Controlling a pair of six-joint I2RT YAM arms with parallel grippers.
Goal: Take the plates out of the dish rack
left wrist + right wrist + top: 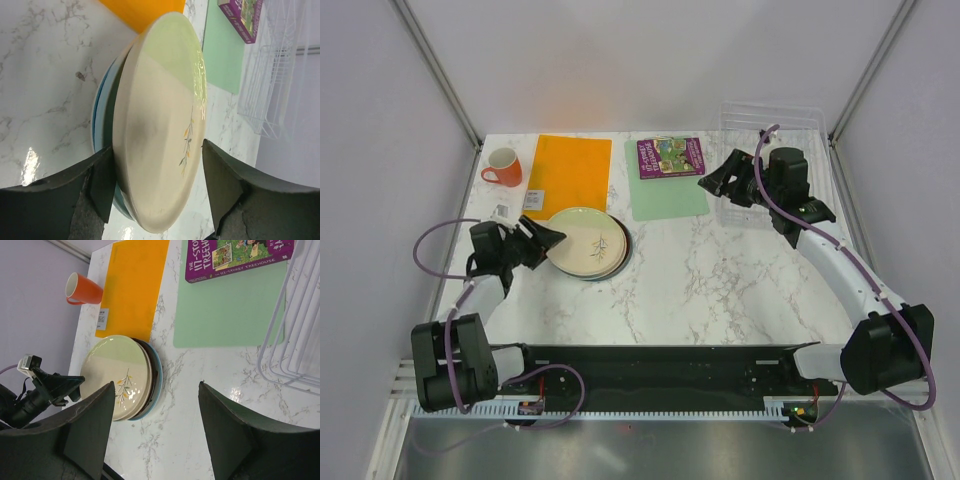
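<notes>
The plates (588,243) lie stacked on the desk (720,280), rim between the parted fingers of the left hand (156,147). The right hand (156,390), parted and empty, hangs beside the dish rack (790,115), which shows no plates. Unloading appears essentially complete.

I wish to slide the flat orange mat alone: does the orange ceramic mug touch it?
Apart. In the top external view a strip of bare marble table lies between the orange ceramic mug and the flat orange mat; the right wrist view agrees.
</notes>
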